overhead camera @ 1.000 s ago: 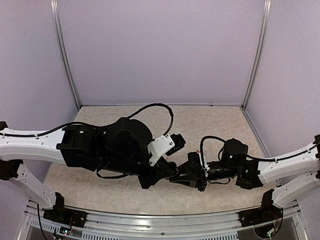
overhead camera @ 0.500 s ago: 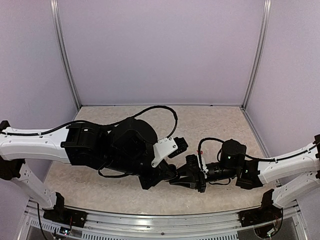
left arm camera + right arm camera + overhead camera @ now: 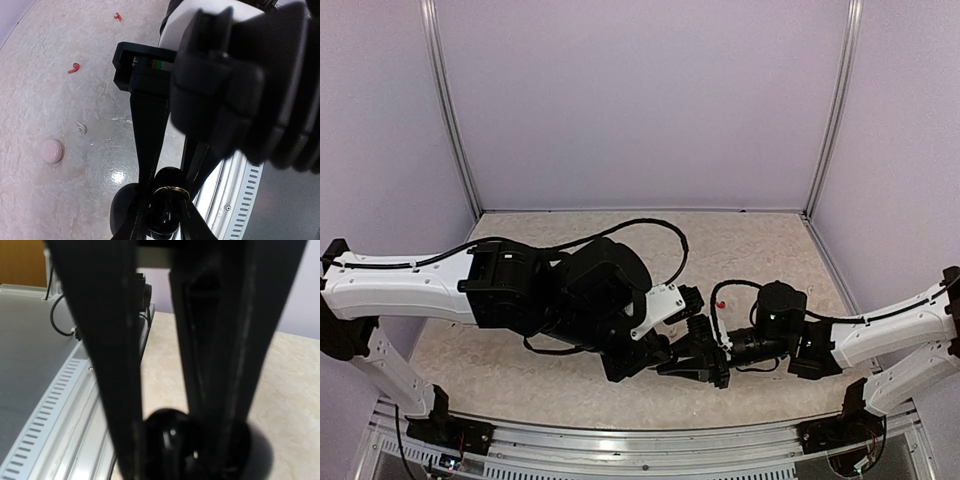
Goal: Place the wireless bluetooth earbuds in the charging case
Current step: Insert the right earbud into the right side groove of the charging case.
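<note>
**A:** Start at the tips. What has the right gripper (image 3: 170, 456) got?

**B:** Its fingers flank the black charging case (image 3: 166, 432) and, as far as I can judge, are closed on its rounded body (the view is very near and blurred).

**A:** And the left gripper (image 3: 167, 222)?

**B:** Its fingers converge on the same case from the other side, with only a narrow gap. I cannot tell whether it pinches something or merely brackets the case. A gold ring shows on top of the case, but I can't make out any earbud there.

**A:** How far along is the task, then?

**B:** There's plenty left, I'd say. A red earbud (image 3: 74, 67), a second red earbud (image 3: 118, 16) and a whitish earbud (image 3: 81, 128) lie loose on the table (image 3: 35, 210), the whitish one just beside a pink case (image 3: 52, 150).

**A:** And the arms?

**B:** The left arm (image 3: 410, 290) reaches across to the centre with its wrist tipped down. The right arm (image 3: 880, 330) stretches in low. They meet tip to tip near the table's near edge.
</note>
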{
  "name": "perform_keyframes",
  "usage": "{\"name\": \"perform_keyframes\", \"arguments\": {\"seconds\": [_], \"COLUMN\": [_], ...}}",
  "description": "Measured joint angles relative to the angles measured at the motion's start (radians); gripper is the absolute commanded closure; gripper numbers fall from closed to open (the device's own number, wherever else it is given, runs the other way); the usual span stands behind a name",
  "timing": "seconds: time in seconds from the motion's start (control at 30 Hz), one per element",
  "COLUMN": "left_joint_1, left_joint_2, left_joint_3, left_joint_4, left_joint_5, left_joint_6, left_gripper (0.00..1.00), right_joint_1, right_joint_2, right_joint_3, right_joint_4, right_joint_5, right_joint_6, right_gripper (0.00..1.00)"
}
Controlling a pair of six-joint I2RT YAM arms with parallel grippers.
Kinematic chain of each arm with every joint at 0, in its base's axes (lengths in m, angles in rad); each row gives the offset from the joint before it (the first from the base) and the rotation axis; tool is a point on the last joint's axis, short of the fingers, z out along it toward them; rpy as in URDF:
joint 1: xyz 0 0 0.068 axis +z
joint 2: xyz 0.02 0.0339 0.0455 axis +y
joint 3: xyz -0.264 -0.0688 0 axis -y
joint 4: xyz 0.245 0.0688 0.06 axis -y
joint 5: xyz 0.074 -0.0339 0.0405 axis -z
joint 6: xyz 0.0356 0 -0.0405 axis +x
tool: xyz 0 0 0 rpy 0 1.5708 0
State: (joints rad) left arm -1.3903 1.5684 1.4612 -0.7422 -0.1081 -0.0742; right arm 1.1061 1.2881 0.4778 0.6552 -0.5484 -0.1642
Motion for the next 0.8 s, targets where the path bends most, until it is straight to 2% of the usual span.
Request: {"name": "perform_keyframes", "arguments": {"seconds": [0.5, 0.8], "left_joint_1": [0.011, -0.004], "left_joint_2": [0.001, -0.081], "left_joint_3": [0.029, -0.011], "left_joint_4": [-0.014, 0.062], "left_joint_5": [0.019, 0.021], "left_joint_6": [0.03, 0.057], "left_gripper": [0.59, 0.42], "right_joint_1": [0.0, -0.003], "right_joint_2": [0.015, 0.016], "right_joint_3": [-0.01, -0.02], "right_joint_4": [0.097, 0.174], "right_joint_5": [0.012, 0.013], "right_joint_6": [0.04, 0.076], "right_gripper": [1.0, 1.0]}}
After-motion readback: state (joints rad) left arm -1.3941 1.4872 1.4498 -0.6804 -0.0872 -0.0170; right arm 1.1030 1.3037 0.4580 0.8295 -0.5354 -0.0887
